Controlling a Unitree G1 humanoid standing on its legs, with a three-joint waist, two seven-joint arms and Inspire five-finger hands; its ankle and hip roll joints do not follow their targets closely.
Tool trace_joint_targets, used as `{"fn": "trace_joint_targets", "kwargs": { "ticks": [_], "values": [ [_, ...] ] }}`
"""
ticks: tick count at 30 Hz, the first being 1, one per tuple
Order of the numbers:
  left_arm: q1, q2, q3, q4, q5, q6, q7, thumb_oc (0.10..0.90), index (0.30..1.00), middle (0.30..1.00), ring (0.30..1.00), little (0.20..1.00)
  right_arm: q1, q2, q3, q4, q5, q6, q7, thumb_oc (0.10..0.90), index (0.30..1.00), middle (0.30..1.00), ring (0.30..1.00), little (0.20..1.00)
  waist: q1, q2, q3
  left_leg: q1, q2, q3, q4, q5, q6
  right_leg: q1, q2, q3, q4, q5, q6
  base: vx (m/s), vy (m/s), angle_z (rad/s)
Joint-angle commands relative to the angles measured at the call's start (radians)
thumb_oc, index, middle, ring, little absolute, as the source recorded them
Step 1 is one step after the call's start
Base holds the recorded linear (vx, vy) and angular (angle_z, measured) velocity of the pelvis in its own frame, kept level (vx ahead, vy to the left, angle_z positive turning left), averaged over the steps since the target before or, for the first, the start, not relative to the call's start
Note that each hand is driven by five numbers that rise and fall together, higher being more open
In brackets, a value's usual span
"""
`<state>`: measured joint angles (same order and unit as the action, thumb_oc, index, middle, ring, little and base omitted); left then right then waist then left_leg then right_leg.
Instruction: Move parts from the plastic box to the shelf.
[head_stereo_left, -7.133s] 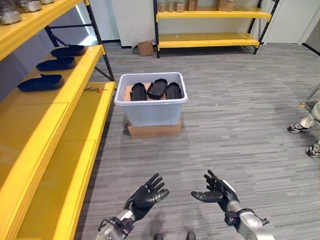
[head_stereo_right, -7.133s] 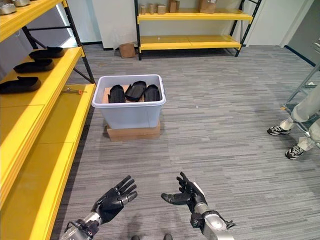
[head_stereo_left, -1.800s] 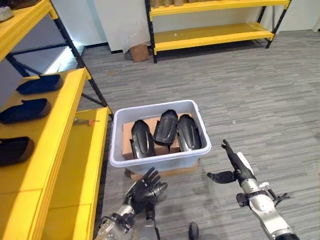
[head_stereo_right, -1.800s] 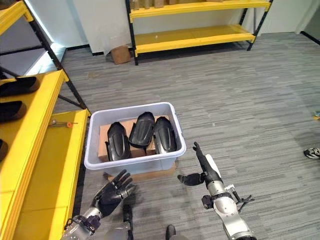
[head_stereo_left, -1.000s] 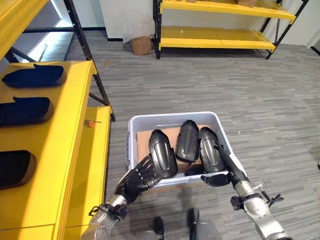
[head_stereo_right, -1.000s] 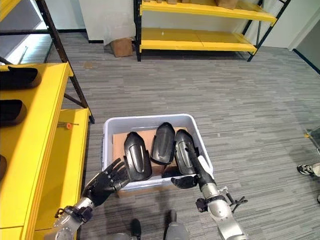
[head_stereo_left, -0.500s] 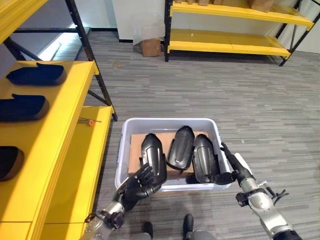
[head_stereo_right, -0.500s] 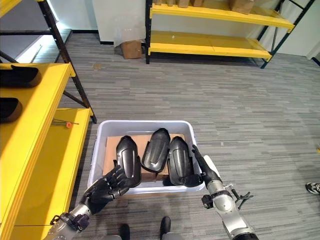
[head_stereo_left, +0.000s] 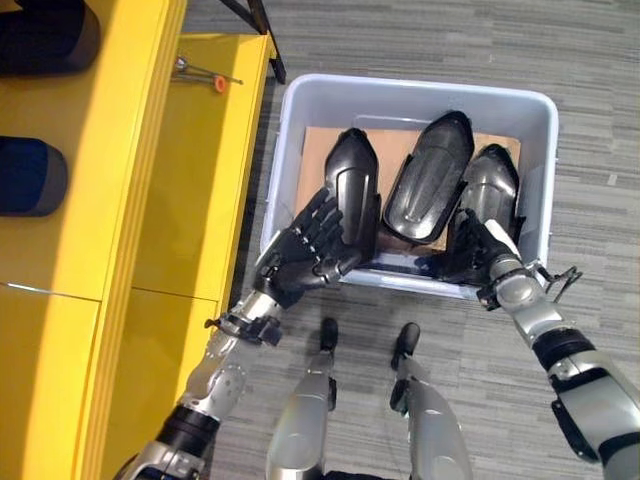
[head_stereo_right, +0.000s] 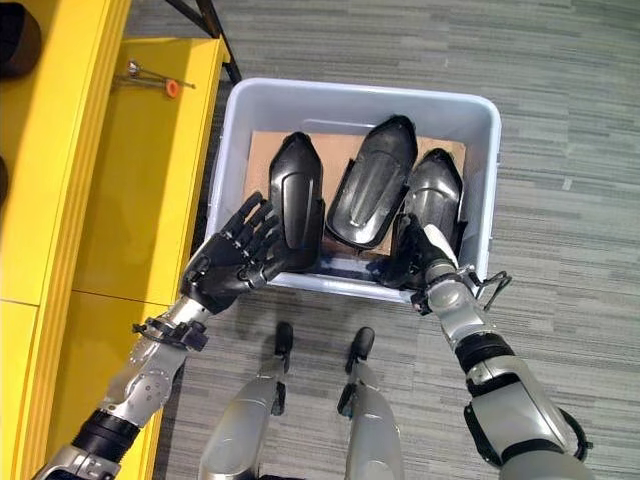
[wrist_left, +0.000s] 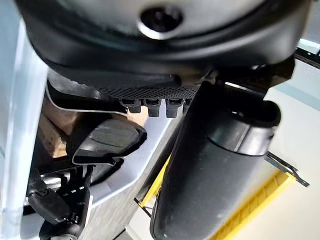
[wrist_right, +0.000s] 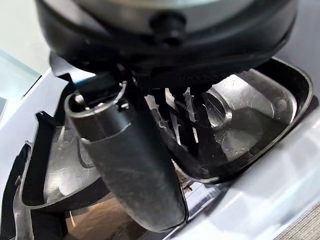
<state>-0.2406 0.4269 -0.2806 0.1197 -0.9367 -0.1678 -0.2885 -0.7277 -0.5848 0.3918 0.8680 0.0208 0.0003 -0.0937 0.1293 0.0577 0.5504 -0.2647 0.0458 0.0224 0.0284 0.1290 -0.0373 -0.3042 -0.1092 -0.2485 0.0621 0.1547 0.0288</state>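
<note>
We see a pale grey plastic box (head_stereo_left: 300, 130) on a brown cardboard box beside the yellow metal shelf (head_stereo_left: 190, 170). Inside it, on a brown cardboard sheet (head_stereo_left: 320, 150), lie three glossy black curved shell-shaped parts side by side. The left black part (head_stereo_left: 355, 190) runs lengthwise from the box's near wall towards the far wall. The middle black part (head_stereo_left: 432, 190) tilts, its far tip leaning to the right. The right black part (head_stereo_left: 490, 190) lies just beside it, near the box's right wall. On the shelf's upper level lie three more dark parts (head_stereo_left: 30, 175).
</note>
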Motion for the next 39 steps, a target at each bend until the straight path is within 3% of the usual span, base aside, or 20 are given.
{"fn": "trace_joint_targets", "kwargs": {
  "ticks": [1,8,11,23,30,39],
  "values": [
    [0.004,0.010,0.034,-0.102,-0.012,-0.079,-0.024,0.900,1.000,1.000,1.000,1.000,-0.090,-0.071,0.010,-0.024,0.047,-0.025,-0.034,0.900,1.000,1.000,1.000,1.000,-0.015,0.012,-0.030,0.006,-0.020,0.016,0.055,-0.118,0.012,0.002,-0.027,0.053,0.192,-0.219,0.039,0.00,0.000,0.00],
    [0.013,0.012,0.010,-0.109,-0.021,-0.075,-0.023,0.900,1.000,1.000,1.000,1.000,-0.124,-0.069,-0.015,0.105,0.115,0.043,-0.150,0.900,1.000,1.000,1.000,1.000,-0.008,0.038,-0.030,-0.075,-0.024,0.026,0.074,-0.116,0.016,-0.079,-0.028,0.053,0.224,-0.227,0.031,0.00,0.000,0.00],
    [0.020,0.014,0.002,-0.121,-0.020,-0.069,-0.019,0.900,1.000,1.000,1.000,1.000,-0.137,-0.065,-0.033,0.123,0.108,0.053,-0.127,0.900,1.000,1.000,1.000,1.000,-0.006,0.048,-0.030,-0.104,-0.028,0.027,0.085,-0.117,0.016,-0.110,-0.029,0.055,0.240,-0.231,0.028,0.00,0.000,0.00],
    [0.026,0.014,-0.044,-0.143,-0.006,-0.056,-0.008,0.900,1.000,1.000,1.000,1.000,-0.232,-0.086,0.016,0.133,0.005,-0.025,-0.183,0.900,1.000,1.000,1.000,1.000,0.002,0.077,-0.030,-0.196,-0.040,0.026,0.125,-0.117,0.019,-0.207,-0.041,0.054,0.290,-0.241,0.018,0.00,0.000,0.00],
    [0.051,0.031,-0.055,-0.161,-0.020,-0.051,-0.011,0.900,1.000,1.000,1.000,1.000,-0.295,-0.133,0.065,0.089,-0.095,-0.032,-0.133,0.900,1.000,1.000,1.000,1.000,0.004,0.089,-0.030,-0.212,-0.040,0.027,0.135,-0.115,0.017,-0.224,-0.045,0.056,0.300,-0.243,0.015,0.00,0.000,0.00],
    [0.069,0.033,-0.058,-0.180,-0.008,-0.036,-0.007,0.900,1.000,1.000,1.000,1.000,-0.375,-0.164,0.112,0.112,-0.057,0.019,-0.076,0.900,1.000,1.000,1.000,1.000,0.015,0.114,-0.030,-0.233,-0.040,0.031,0.148,-0.113,0.014,-0.254,-0.058,0.052,0.328,-0.252,0.010,0.01,0.004,0.00]
  ]
}}
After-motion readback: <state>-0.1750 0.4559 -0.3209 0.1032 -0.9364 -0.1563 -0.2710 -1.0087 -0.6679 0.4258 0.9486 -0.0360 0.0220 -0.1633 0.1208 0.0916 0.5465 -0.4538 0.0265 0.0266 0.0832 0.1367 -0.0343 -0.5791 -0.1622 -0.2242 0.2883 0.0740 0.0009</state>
